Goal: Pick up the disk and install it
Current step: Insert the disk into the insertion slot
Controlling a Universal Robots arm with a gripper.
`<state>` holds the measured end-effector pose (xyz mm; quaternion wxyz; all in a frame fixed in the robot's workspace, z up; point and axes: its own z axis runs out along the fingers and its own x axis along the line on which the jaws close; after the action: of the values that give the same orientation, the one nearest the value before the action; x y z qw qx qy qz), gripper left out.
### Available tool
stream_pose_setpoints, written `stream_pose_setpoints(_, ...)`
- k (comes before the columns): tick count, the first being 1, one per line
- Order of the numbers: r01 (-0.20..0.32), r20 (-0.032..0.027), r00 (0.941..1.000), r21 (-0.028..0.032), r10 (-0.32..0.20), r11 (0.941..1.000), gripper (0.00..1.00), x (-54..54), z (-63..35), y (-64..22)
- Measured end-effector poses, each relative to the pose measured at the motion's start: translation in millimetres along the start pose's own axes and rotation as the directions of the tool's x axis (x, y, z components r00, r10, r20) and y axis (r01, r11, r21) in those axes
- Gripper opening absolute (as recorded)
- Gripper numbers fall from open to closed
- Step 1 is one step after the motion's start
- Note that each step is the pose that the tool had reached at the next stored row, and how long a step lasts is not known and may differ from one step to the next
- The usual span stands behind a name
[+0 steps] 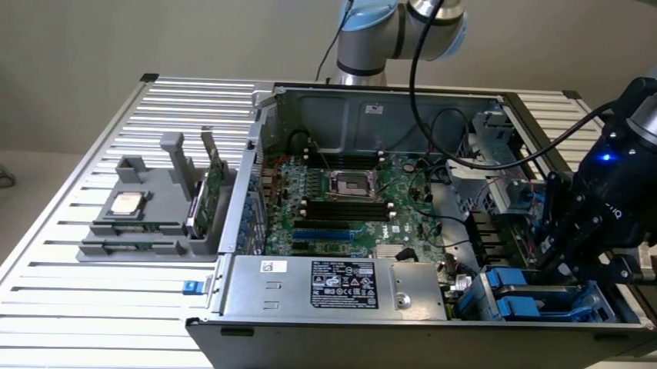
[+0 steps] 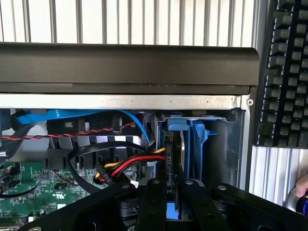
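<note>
Fingers (image 2: 153, 202) clamped on disk (image 2: 174, 154) | disk edge-on inside computer case (image 2: 120, 101)

Silver-grey disk in blue plastic carrier (image 2: 176, 154), inside grey metal computer case (image 2: 120, 101): lower part hidden behind black gripper (image 2: 171, 187).

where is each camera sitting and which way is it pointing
exterior view: set apart from the robot, above the slatted table, looking down into the open computer case; shows the arm and gripper.
wrist view: on the wrist, looking past the gripper's fingers into the blue drive bay, disk between them.
shared: gripper, blue drive bay, computer case.
</note>
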<state>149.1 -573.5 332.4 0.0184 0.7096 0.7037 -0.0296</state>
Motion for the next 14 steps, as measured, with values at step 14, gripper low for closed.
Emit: stream_pose_setpoints(14,0.013,0.0026,0.9999,0.0111,-0.013,0.9999,0.17,0.1,0.0,2.0)
